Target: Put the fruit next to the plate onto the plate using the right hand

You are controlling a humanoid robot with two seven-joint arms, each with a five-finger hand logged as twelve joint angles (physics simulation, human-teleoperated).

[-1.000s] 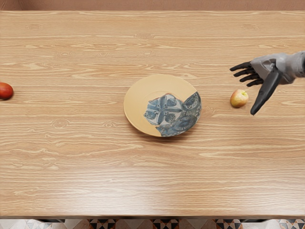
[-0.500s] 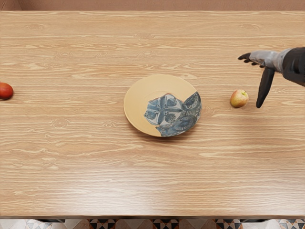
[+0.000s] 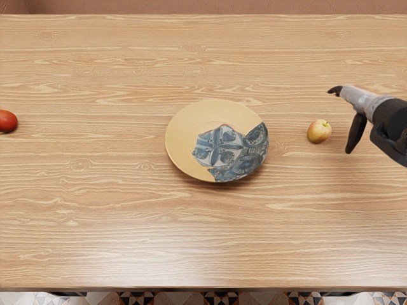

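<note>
Wooden table [image 3: 95,222] | apple [image 3: 318,131] right of plate [image 3: 191,127] | right robot hand [image 3: 361,101] fingers together, empty, beside apple

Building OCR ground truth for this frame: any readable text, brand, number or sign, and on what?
None: no text can be read anywhere in the head view.
The plate bears only a blue floral pattern, no letters or numbers.
The apple, red fruit, table and right hand carry no labels or marks.
</note>
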